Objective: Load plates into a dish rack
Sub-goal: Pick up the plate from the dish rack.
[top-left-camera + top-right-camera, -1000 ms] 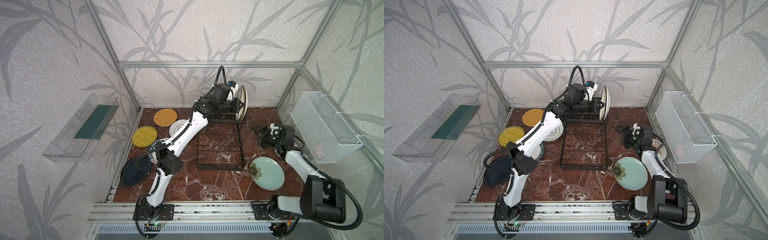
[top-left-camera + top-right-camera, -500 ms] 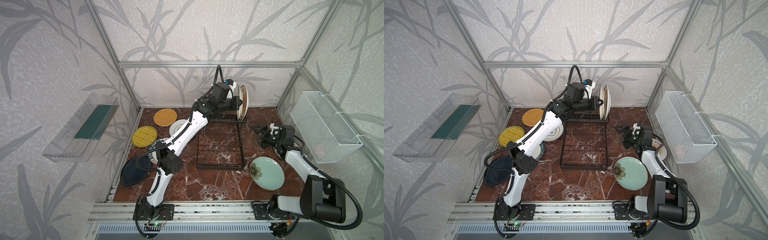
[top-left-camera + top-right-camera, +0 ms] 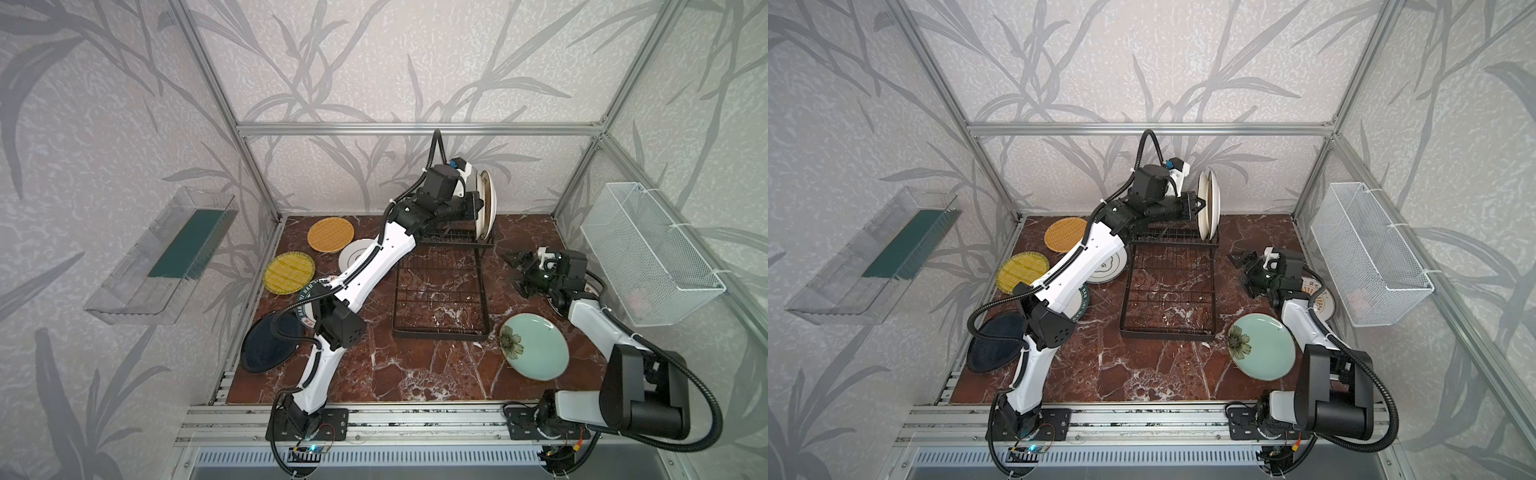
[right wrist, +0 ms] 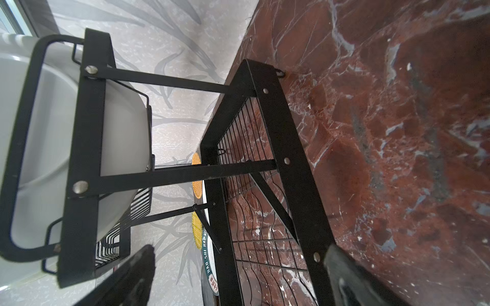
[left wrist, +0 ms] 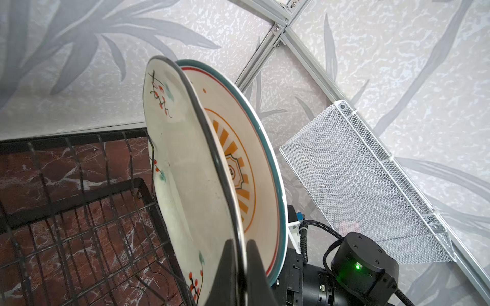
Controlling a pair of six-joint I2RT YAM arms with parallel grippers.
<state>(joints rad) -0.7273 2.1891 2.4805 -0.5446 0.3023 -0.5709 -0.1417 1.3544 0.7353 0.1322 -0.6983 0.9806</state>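
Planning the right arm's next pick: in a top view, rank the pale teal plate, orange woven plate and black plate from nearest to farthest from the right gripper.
From the right gripper:
1. pale teal plate, close by on the robot's right, toward the arm's base.
2. orange woven plate, beyond the dish rack, back left.
3. black plate, front left corner.

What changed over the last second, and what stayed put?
The left gripper closed on the rim of the cream berry-sprig plate standing in the dish rack. The right gripper stayed open; the sunburst plate behind did not move.
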